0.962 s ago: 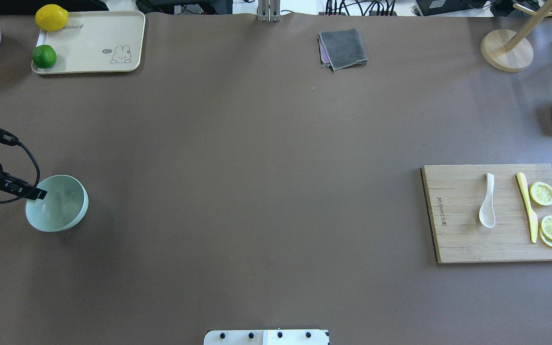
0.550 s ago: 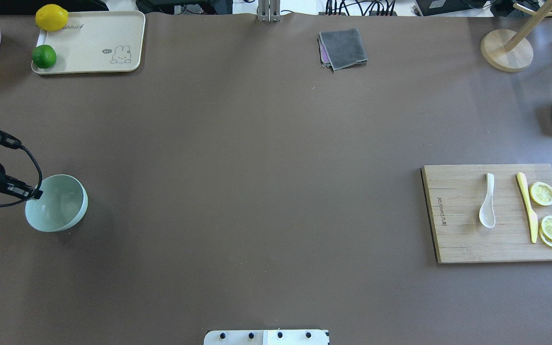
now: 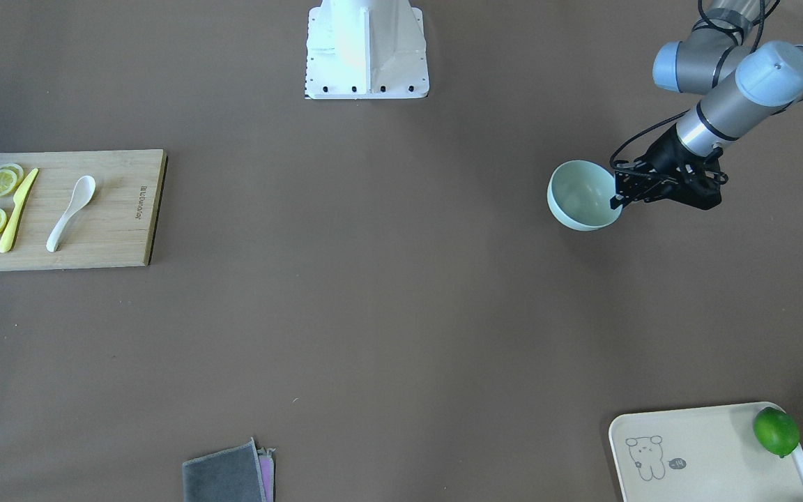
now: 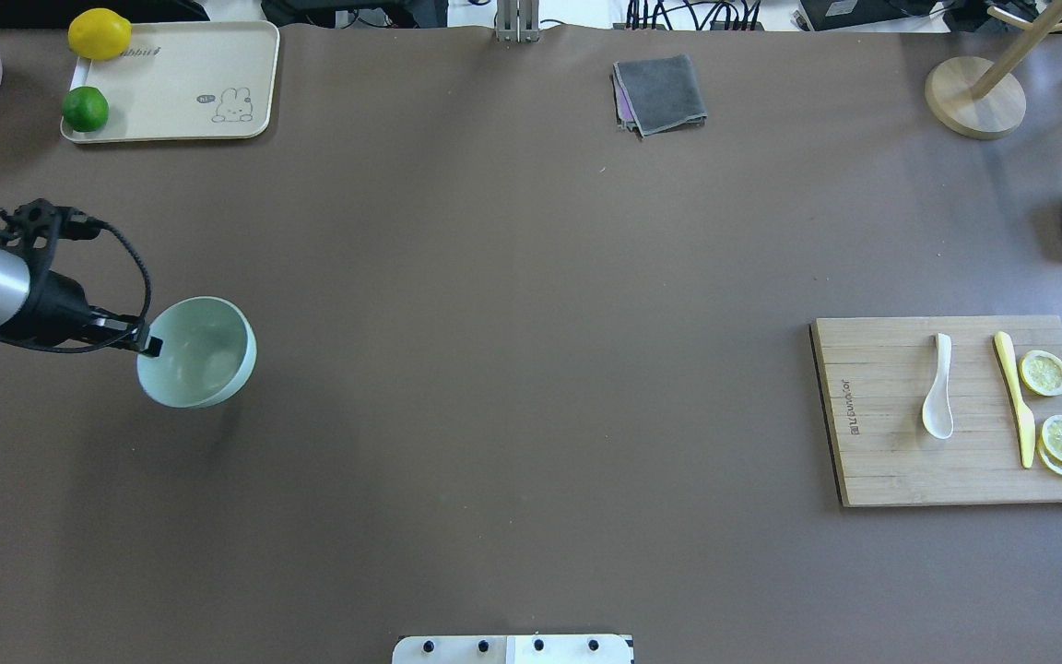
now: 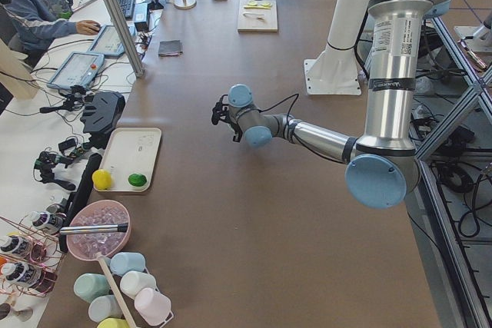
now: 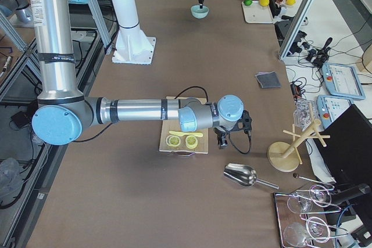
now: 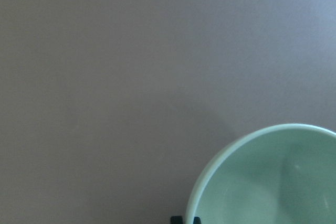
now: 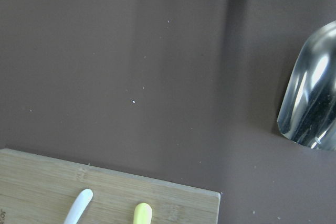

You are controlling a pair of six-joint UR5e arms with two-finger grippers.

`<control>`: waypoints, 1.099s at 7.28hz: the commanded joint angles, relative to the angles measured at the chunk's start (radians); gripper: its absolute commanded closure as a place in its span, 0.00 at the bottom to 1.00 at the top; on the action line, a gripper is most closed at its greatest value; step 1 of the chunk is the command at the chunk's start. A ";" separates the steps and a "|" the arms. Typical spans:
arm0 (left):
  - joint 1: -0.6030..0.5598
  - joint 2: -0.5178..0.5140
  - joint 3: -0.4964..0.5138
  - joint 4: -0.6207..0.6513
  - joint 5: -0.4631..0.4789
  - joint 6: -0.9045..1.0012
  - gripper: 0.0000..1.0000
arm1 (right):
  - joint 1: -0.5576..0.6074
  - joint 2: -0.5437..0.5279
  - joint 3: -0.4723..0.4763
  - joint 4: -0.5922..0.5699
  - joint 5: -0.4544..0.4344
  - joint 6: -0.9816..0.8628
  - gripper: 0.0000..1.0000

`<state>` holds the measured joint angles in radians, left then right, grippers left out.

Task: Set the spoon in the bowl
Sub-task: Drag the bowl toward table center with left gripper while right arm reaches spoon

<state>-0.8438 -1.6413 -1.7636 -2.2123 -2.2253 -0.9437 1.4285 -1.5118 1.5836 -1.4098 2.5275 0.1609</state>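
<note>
spoon (image 4: 938,387): white, deep oval scoop, short curved handle, lying on board (image 4: 872,461), table's right side, apart from knife (image 4: 1013,397) | bowl (image 4: 204,355): plain pale mint, left side | left gripper (image 4: 151,347): clamped on bowl's rim | right gripper (image 6: 222,141): near board's edge, grip cannot be told | table (image 4: 531,323): wide bare stretch between bowl and board

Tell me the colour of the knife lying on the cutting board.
Plain yellow, with no pattern. The knife shows best in the overhead view.
</note>
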 commanded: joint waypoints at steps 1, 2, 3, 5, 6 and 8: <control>0.082 -0.202 -0.063 0.275 0.068 -0.176 1.00 | -0.109 -0.004 0.106 0.000 -0.076 0.217 0.10; 0.168 -0.297 -0.069 0.372 0.166 -0.260 1.00 | -0.152 -0.007 0.127 0.000 -0.084 0.248 0.14; 0.251 -0.390 -0.059 0.450 0.208 -0.345 1.00 | -0.199 -0.008 0.157 0.000 -0.111 0.305 0.14; 0.334 -0.546 -0.004 0.563 0.310 -0.432 1.00 | -0.307 -0.014 0.185 0.000 -0.173 0.419 0.19; 0.365 -0.567 0.030 0.562 0.350 -0.449 1.00 | -0.356 -0.042 0.184 0.043 -0.185 0.460 0.19; 0.402 -0.581 0.044 0.559 0.395 -0.452 1.00 | -0.422 -0.091 0.174 0.190 -0.194 0.604 0.19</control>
<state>-0.4634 -2.2060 -1.7341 -1.6544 -1.8548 -1.3894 1.0517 -1.5754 1.7620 -1.3005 2.3418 0.6753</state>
